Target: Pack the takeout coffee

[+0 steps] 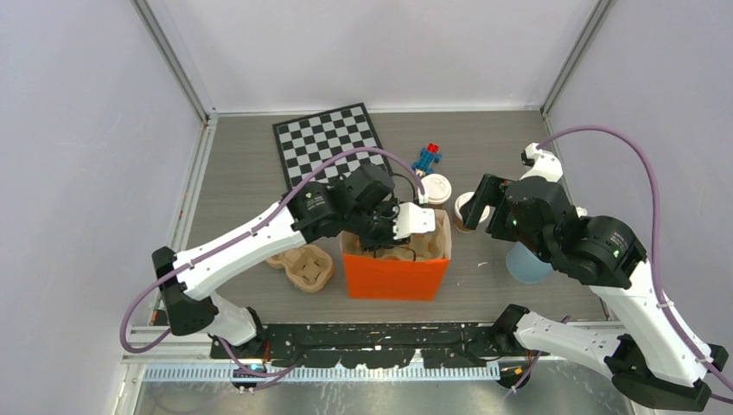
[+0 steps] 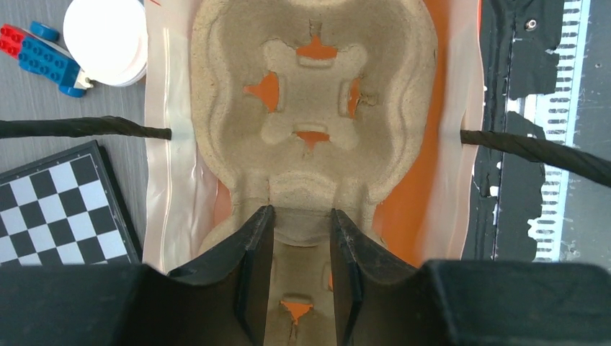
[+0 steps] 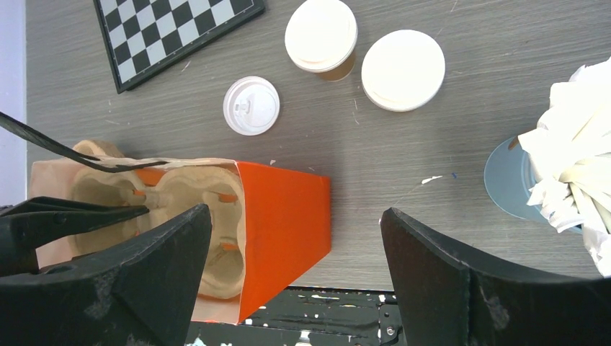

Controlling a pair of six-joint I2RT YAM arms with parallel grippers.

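The left pincer (image 2: 300,216) reaches down into the orange paper bag (image 1: 396,278). Its two fingers are pinching a ridge of the moulded-pulp cup tray (image 2: 310,162) that lies inside the bag. The bag's black twisted handles (image 2: 79,127) stick out to either side of the opening.

The right pincer (image 3: 295,216) hovers above the grey desk (image 1: 242,173) just right of the bag, its fingers spread wide with nothing between them.

None of the takeout coffee is in the tray. The white-lidded cup (image 3: 251,106) stands on the desk just behind the bag's far right corner, next to a blue and red toy-brick figure (image 1: 426,158). The other cup stands just beside it, nearer the front and to the right. In the overhead view the right arm hides part of this other cup.

A second pulp tray (image 1: 302,266) lies on the desk against the bag's left side. A checkerboard (image 1: 328,143) lies flat behind the bag. A pale blue tumbler (image 3: 504,180) stuffed with white paper napkins (image 3: 576,144) stands well to the right.
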